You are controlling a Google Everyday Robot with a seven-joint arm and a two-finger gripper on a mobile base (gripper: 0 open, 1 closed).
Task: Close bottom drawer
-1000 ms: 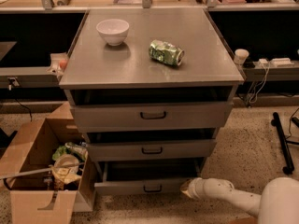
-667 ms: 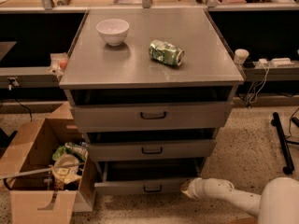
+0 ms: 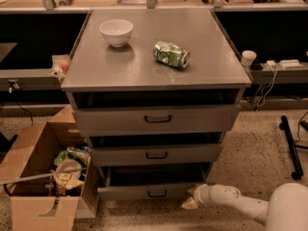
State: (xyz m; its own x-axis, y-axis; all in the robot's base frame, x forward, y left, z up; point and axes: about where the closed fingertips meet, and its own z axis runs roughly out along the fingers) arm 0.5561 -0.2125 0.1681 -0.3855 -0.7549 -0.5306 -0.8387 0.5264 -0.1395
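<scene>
The grey metal cabinet (image 3: 154,76) has three drawers, all pulled out a little. The bottom drawer (image 3: 149,190) is the lowest, with a short front panel and a small black handle (image 3: 157,193); it sticks out furthest, showing a dark gap above its front. My white arm (image 3: 240,205) reaches in from the lower right, low over the floor. My gripper (image 3: 191,200) is at the right end of the bottom drawer's front, close to or touching it.
A white bowl (image 3: 116,32) and a crushed green can (image 3: 171,54) lie on the cabinet top. An open cardboard box (image 3: 45,177) of rubbish stands at the left of the cabinet. A black stand leg (image 3: 291,146) lies on the floor at right.
</scene>
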